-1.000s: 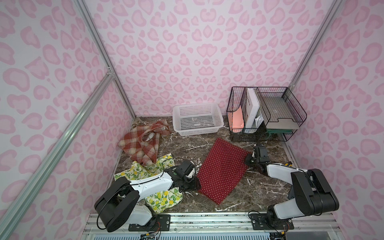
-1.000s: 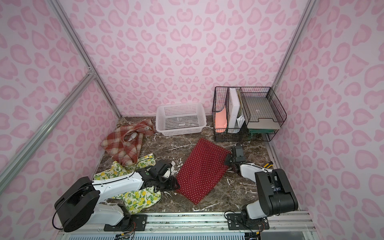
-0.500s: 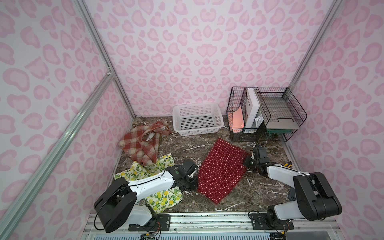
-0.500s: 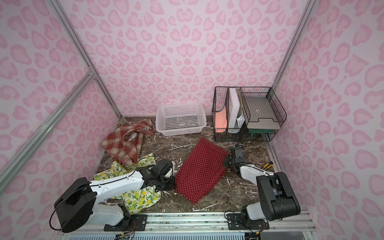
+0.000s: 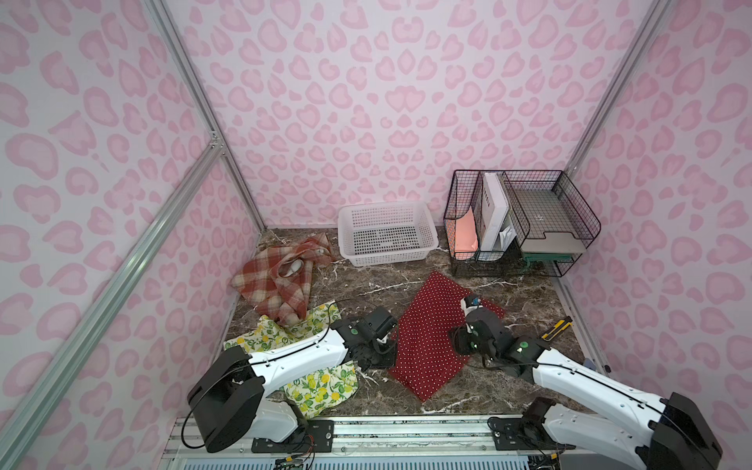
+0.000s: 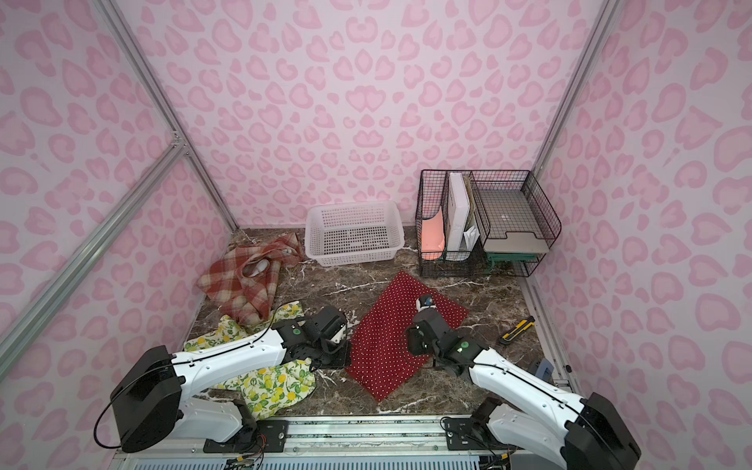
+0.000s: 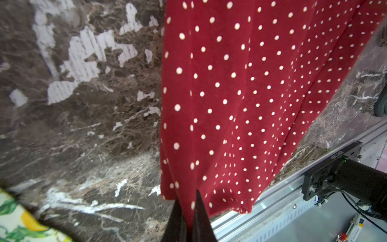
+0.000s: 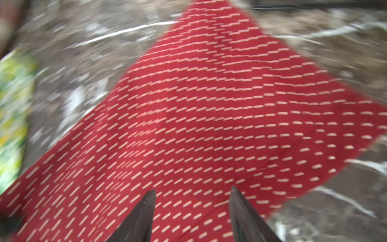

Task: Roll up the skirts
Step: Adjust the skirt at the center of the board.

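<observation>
Dark marble tabletop (image 5: 529,293) w/ white veins, boxed in by pink-spotted walls (image 5: 407,101). White basket (image 5: 386,252) & wire rack (image 5: 569,203) at the back. Mid-table the red dotted skirt (image 5: 427,337) lies flat. The plaid skirt (image 5: 272,280) is bunched back-left, the lemon skirt (image 5: 321,386) front-left.

Vs a sec ago: the left gripper (image 7: 187,201), then apart, is now pinched tight on the red dotted skirt's left edge. The right gripper (image 8: 191,191) has swung from the skirt's right corner to over the cloth, fingers spread, nothing held.

Right wrist view is motion-smeared, so can't tell if the tips touch cloth.

Right-wrist polka-dot skirt (image 8: 209,115): motion blur
</observation>
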Motion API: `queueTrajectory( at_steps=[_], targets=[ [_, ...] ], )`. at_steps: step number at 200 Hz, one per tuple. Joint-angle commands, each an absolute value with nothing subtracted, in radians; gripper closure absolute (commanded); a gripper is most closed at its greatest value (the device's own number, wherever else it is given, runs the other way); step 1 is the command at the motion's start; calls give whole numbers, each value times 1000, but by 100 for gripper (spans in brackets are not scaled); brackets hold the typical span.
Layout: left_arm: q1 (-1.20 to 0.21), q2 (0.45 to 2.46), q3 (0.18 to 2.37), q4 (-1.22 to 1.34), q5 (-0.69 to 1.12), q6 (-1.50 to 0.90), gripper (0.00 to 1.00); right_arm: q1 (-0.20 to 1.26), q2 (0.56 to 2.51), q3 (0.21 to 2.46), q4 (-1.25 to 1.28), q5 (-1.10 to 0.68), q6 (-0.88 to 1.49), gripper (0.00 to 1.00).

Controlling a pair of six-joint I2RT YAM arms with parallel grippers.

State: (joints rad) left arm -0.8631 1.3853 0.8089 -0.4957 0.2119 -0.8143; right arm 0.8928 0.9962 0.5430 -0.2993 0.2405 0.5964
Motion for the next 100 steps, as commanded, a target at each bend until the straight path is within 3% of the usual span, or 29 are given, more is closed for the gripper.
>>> queueTrajectory(
  at_steps=[1,45,76,100],
  targets=[
    [-864,1372,823,-525,210,-845,100,1067,957,520,-339,385,637,32],
    [-864,1369,866,-526,224,-868,100,1426,1087,580,-315,583,659,28],
    [-865,1369,865,-505,233,-894,100,1572,1313,700,-355,747,708,7],
    [-865,1358,856,-507,217,-906,100,1627,1447,774,-396,816,767,2]
  ],
)
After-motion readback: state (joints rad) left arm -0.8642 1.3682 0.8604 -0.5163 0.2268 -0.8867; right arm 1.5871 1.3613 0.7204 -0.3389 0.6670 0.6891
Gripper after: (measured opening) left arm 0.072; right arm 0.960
